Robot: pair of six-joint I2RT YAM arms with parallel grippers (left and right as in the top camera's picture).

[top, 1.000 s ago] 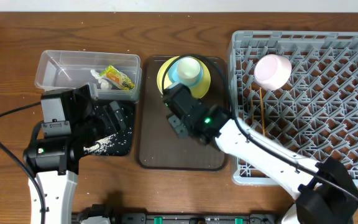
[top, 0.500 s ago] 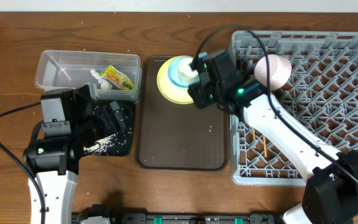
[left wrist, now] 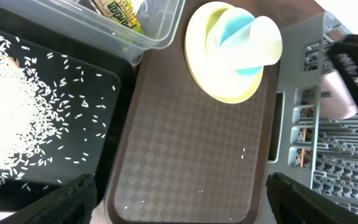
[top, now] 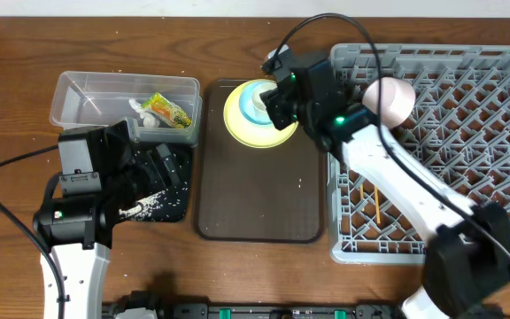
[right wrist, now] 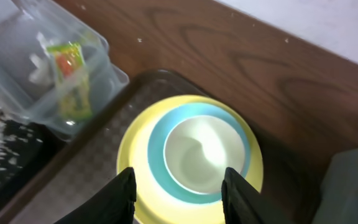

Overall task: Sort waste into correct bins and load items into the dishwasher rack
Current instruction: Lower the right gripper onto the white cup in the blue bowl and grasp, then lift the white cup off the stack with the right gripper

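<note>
Yellow-green plate (right wrist: 131,146) bears blue cup (right wrist: 156,146) nesting white cup (right wrist: 204,152).

We see a table (top: 149,266) of brown wood, its darker grain running across in long wavy bands, with a few small pale specks towards the far side. Beyond the far edge lies an off-white strip (top: 149,7); we cannot tell whether it is wall or floor. The light is soft and even, leaving only faint shadows on the wood. A dark rail (top: 193,310) runs along the near edge.
</note>
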